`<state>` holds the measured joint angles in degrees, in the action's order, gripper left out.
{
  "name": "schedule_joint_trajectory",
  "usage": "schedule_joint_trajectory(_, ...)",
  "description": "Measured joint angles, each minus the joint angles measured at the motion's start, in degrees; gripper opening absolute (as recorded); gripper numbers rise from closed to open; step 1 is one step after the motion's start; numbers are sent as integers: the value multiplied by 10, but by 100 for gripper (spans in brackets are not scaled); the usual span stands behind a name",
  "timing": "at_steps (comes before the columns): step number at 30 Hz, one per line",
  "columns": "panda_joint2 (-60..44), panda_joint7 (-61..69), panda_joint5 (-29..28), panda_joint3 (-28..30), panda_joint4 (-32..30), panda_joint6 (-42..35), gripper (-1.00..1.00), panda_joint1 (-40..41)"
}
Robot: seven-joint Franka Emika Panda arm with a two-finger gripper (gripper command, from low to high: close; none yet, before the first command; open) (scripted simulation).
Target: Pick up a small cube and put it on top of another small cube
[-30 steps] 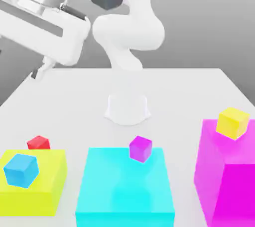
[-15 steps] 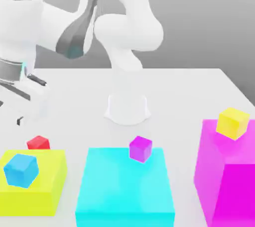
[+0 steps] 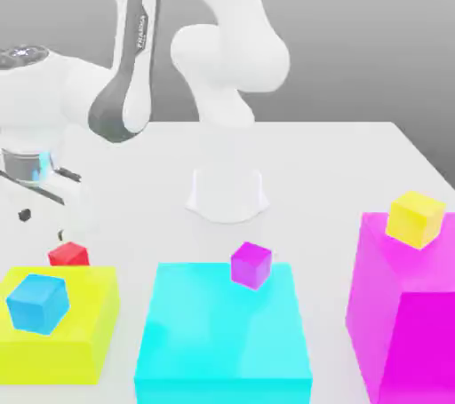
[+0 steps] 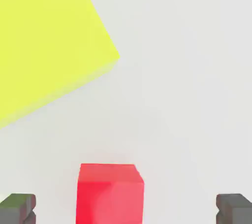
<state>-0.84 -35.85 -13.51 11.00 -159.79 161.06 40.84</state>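
Two views of one open tool above a small red cube.

On the exterior view's left the white arm (image 3: pixel 53 118) leans low over the red cube (image 3: pixel 68 255), which sits on the white surface (image 3: pixel 338 162) just behind the yellow block (image 3: pixel 62 327); the small magenta cube (image 3: pixel 251 265) rests on the cyan block (image 3: pixel 222 331). From the hand camera the tool (image 4: pixel 126 208) shows its dark fingertips (image 4: pixel 17 208) spread wide, holding nothing, with the red cube between them.
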Motion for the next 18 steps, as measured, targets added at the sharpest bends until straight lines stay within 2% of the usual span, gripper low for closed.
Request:
schedule_joint_trajectory(6,-13,120,148,-17,-24,36,0,9)
schedule_joint_trajectory(12,-51,164,212,-41,-11,69,0,18)
schedule_joint_trajectory(18,-107,195,253,-73,-1,113,0,41)
